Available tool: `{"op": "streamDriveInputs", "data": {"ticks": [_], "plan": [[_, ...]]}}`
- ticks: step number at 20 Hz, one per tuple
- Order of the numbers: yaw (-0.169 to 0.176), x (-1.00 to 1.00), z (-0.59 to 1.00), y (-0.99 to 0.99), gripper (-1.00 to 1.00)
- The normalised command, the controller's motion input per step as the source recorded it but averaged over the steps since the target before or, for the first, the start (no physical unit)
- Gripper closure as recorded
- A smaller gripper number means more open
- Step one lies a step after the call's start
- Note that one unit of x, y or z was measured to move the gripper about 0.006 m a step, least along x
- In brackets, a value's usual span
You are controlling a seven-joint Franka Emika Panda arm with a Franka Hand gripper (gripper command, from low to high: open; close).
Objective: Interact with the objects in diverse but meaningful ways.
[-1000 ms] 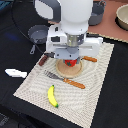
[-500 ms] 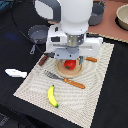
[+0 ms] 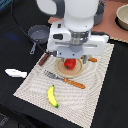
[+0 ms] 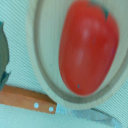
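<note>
Gripper (image 3: 73, 56) hangs directly above the red tomato (image 3: 70, 63), its fingers parted wide, and one of them shows at the wrist view's left edge. The tomato lies inside a shallow round wooden plate (image 3: 61, 70) at the middle of a pale striped placemat (image 3: 95, 95); in the wrist view the tomato (image 4: 87, 45) fills most of the plate (image 4: 42, 75) and nothing else shares it. Just beside the plate's rim, on the mat, lies a knife with an orange-brown handle (image 3: 75, 83), seen close up in the wrist view as a riveted wooden handle (image 4: 27, 100) meeting a silvery blade. A fork (image 3: 52, 76) rests across the plate from the knife, on the plate's near side. The yellow banana (image 3: 52, 96) sits on the mat's near part, well apart from the plate. A brown sausage stick (image 3: 44, 59) lies at the mat's edge on the exterior view's left. Off the mat, on the dark table (image 3: 112, 100), stand the small grey frying pan (image 3: 37, 34) and the white-and-blue fish-like piece (image 3: 16, 73). A bowl (image 3: 122, 17) sits at the far corner on the exterior view's right.
</note>
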Motion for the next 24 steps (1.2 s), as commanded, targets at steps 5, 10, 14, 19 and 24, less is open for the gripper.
{"op": "streamDriveInputs", "data": {"ticks": [5, 10, 14, 19, 24], "plan": [[0.05, -0.09, 0.35, -0.73, -1.0], [0.147, -0.03, -0.09, -0.62, -1.0], [0.157, -0.01, -0.18, -0.61, -1.0], [0.108, 0.0, -0.33, -0.68, -1.0], [0.07, 0.0, -0.37, -0.62, -1.0]]}}
